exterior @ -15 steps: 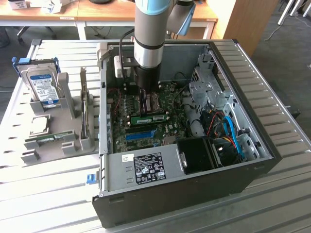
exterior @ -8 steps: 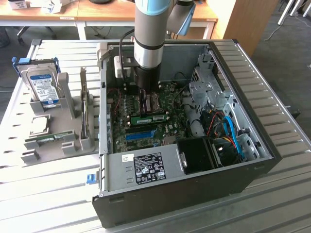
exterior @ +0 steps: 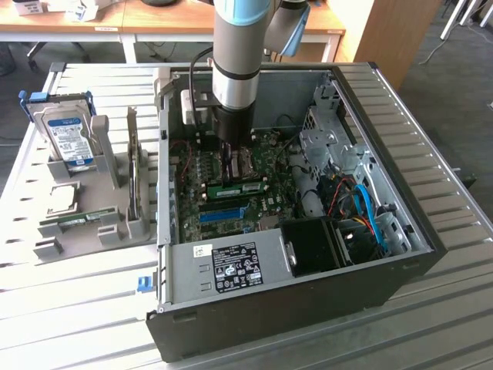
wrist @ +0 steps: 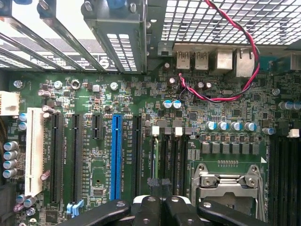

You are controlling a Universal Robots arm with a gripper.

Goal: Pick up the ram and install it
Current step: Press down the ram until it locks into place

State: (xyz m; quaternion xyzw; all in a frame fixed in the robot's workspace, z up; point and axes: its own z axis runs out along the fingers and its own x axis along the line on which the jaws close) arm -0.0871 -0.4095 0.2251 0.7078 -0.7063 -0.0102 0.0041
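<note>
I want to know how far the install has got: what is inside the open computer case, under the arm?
Inside the computer case: a green motherboard with a blue slot, and a ram standing on edge along a memory slot. The shut gripper hangs over the memory slots, covering their near ends.

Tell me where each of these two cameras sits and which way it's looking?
Exterior view: off the arm, above, looking down at the open computer case on a slatted table; the arm reaches in.
Wrist view: on the wrist, facing the motherboard; the gripper shows, shut.
Shared: the blue slot.
</note>
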